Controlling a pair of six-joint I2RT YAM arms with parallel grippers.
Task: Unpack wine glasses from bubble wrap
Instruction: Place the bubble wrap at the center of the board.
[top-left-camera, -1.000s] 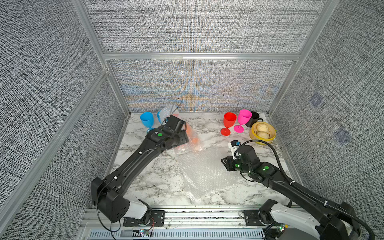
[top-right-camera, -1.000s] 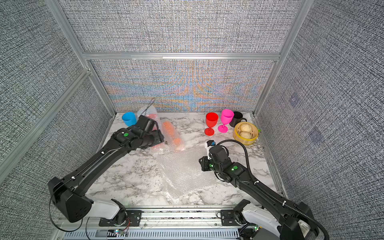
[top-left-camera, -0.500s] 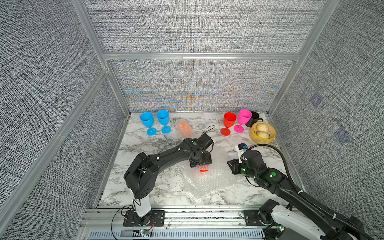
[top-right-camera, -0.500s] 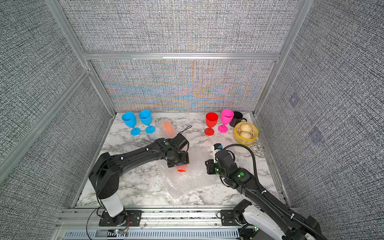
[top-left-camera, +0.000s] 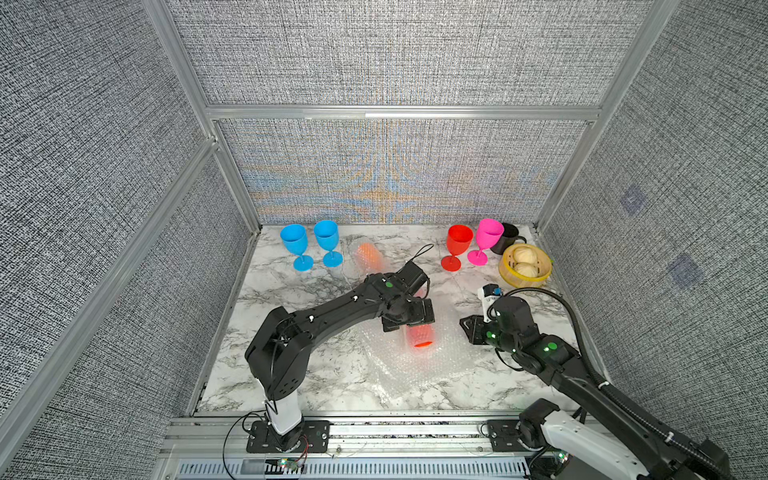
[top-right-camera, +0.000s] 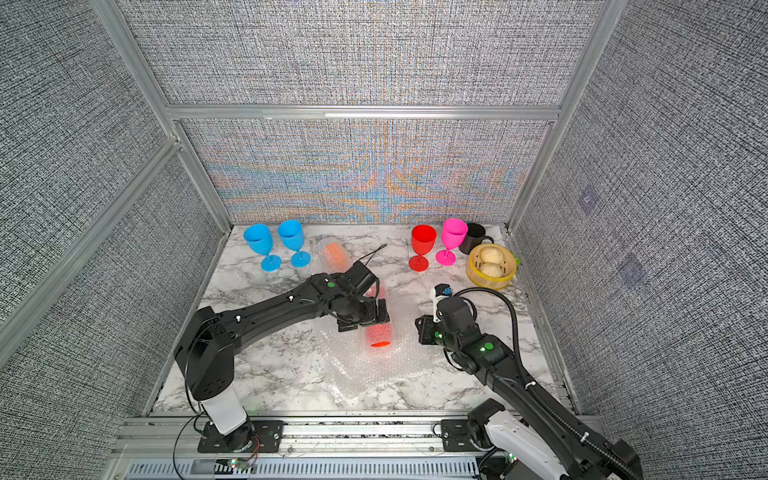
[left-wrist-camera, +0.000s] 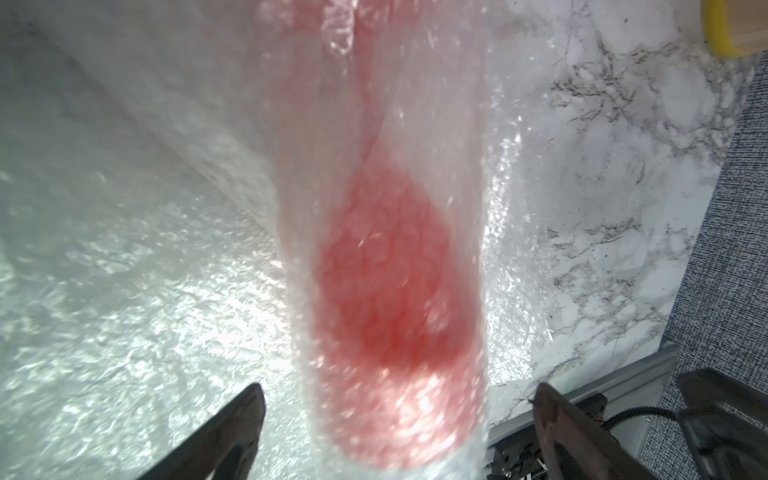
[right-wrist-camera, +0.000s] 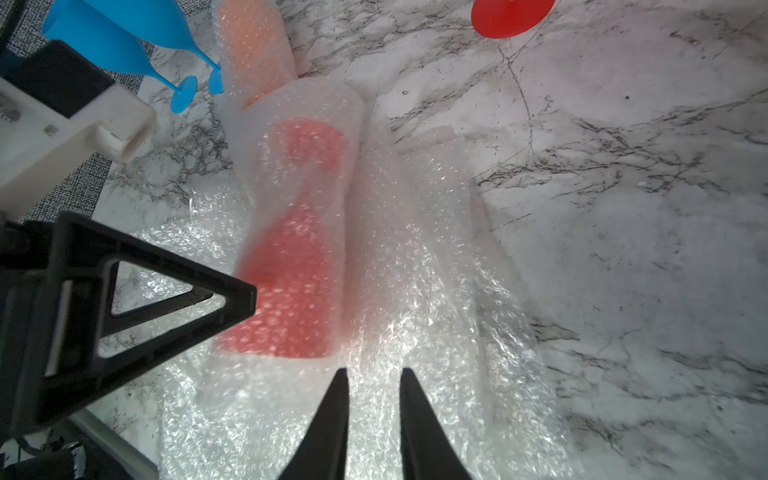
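Left gripper (left-wrist-camera: 397, 399): jaws stood wide, one on each side of the wrapped red glass (left-wrist-camera: 386, 270), with a gap to the roll on both sides; nothing was held.
Right gripper (right-wrist-camera: 374, 374): jaws stood narrow with a slim gap, over the loose bubble wrap (right-wrist-camera: 436, 332); nothing sat between the tips, and they were clear of the sheet.
Wrapped red glass: it lay on its side in the middle of the tabletop (top-left-camera: 291, 374), rolled in wrap on top of the flat sheet.
Top views and right wrist view: all showed two blue glasses (top-left-camera: 296, 245) (top-left-camera: 328, 239) upright at the back on the left arm's side. The red glass (top-left-camera: 458, 241) and pink glass (top-left-camera: 488, 235) stood upright at the back on the other side, beside a black mug (top-left-camera: 507, 239) and a yellow basket (top-left-camera: 525, 282) of buns.
Wrapped orange glass (top-left-camera: 368, 255): it lay near the blue pair; the left wrist view did not show it, while the right wrist view did.
Both wrist views: stem and foot of the wrapped red glass showed through the bubbles; in the top views the left arm hid that end.
Left wrist only: the clearance beside each jaw was plain.
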